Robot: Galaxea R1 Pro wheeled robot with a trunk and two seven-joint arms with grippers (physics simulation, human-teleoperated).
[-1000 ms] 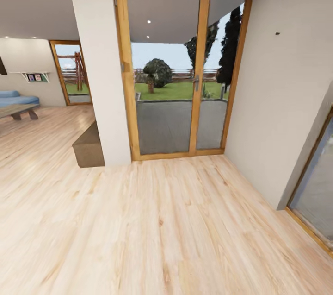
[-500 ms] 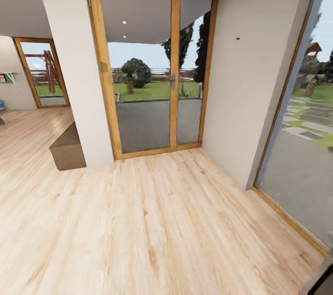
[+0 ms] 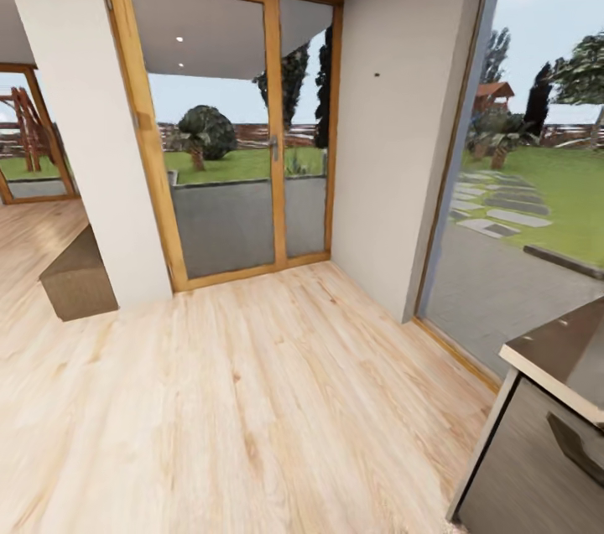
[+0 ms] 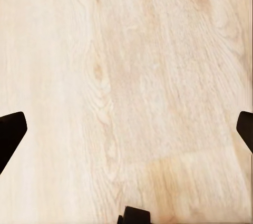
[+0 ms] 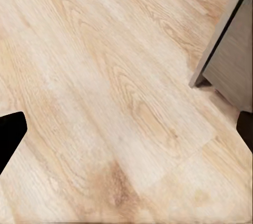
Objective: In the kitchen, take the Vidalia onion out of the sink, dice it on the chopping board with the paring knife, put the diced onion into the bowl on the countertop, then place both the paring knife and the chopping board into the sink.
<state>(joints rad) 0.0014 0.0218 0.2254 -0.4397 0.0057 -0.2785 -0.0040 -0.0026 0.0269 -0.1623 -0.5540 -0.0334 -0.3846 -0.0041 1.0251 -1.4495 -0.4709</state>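
The end of the grey countertop [image 3: 558, 349] comes into the head view at the lower right, above a dark grey cabinet front [image 3: 528, 467] with a drawer handle. The onion, chopping board, paring knife, bowl and sink are out of view. In the left wrist view my left gripper [image 4: 126, 132] hangs open over bare wooden floor, its dark fingertips [image 4: 10, 134] far apart. My right gripper [image 5: 126, 129] is open too, above the floor beside the cabinet's corner [image 5: 232, 60].
A wood-framed glass door [image 3: 226, 140] stands ahead, a white pillar [image 3: 75, 123] and a low brown bench [image 3: 75, 282] to its left. A white wall [image 3: 403, 140] and a large window [image 3: 520, 207] are on the right. Light wood floor [image 3: 252, 408] spreads in front.
The whole head view has swung to the right as the camera turned. The door has slid left in the picture, and the window and counter end have come in at the right.
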